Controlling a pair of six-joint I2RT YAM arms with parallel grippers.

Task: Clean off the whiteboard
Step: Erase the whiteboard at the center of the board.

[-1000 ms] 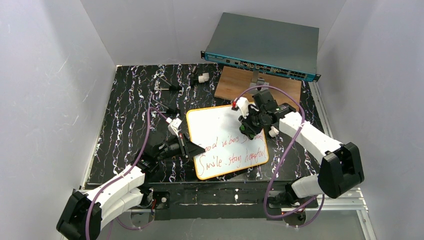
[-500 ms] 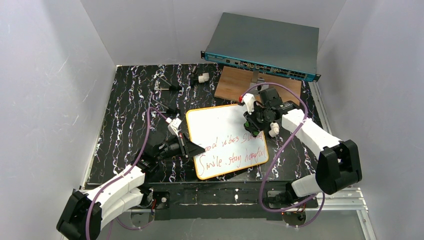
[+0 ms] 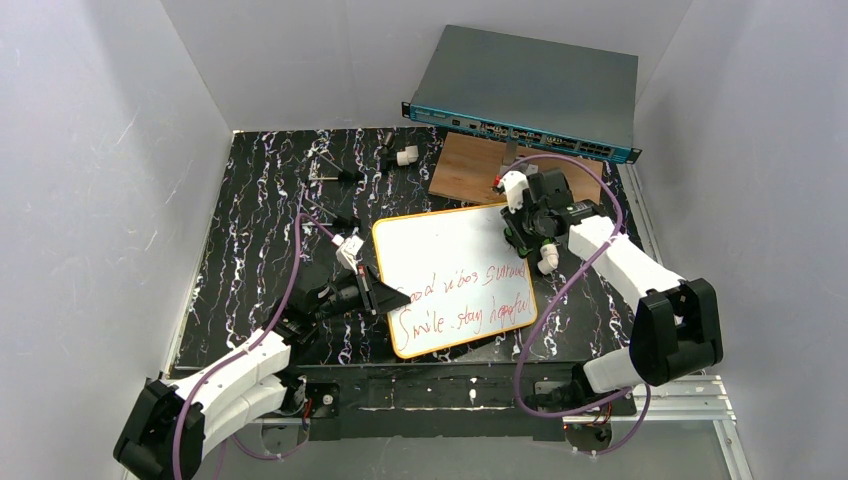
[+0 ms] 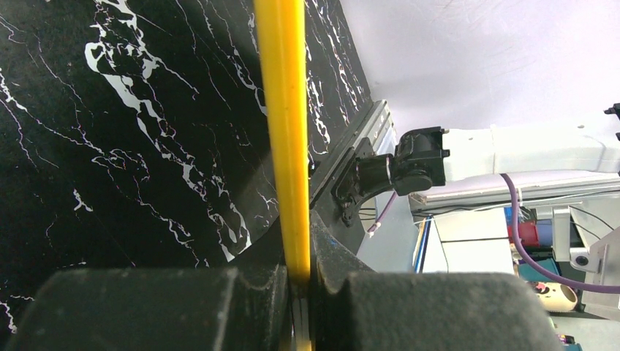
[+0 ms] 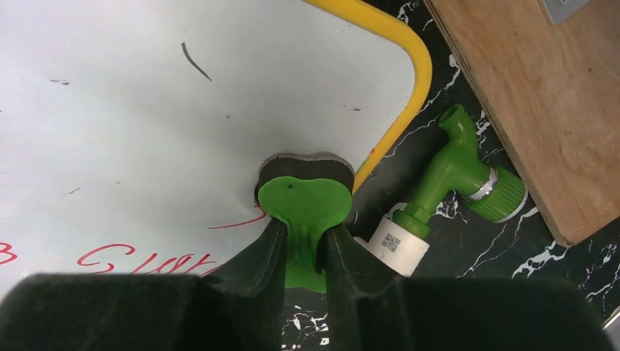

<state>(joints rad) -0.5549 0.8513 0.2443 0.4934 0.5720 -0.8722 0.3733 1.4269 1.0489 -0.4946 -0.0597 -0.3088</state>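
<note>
The whiteboard (image 3: 445, 262) is held up over the black marbled table, white with a yellow frame (image 5: 411, 66). Two lines of red handwriting (image 3: 460, 300) cross its near half. My left gripper (image 3: 383, 299) is shut on the board's left frame edge (image 4: 286, 131), seen as a yellow bar between the fingers in the left wrist view. My right gripper (image 3: 522, 236) is shut on a green eraser (image 5: 303, 201), whose dark pad rests on the whiteboard (image 5: 146, 110) close to its far right corner, just inside the frame.
A green and white tap fitting (image 5: 439, 199) lies on the table right beside the board's right edge. Behind it sits the brown wooden board (image 3: 480, 165) under a blue-fronted network switch (image 3: 525, 95). Small fittings (image 3: 404, 156) lie at the back.
My right gripper has carried the eraser away from the upper line of writing, up and to the right, toward the board's far right corner. The left arm has not moved.
</note>
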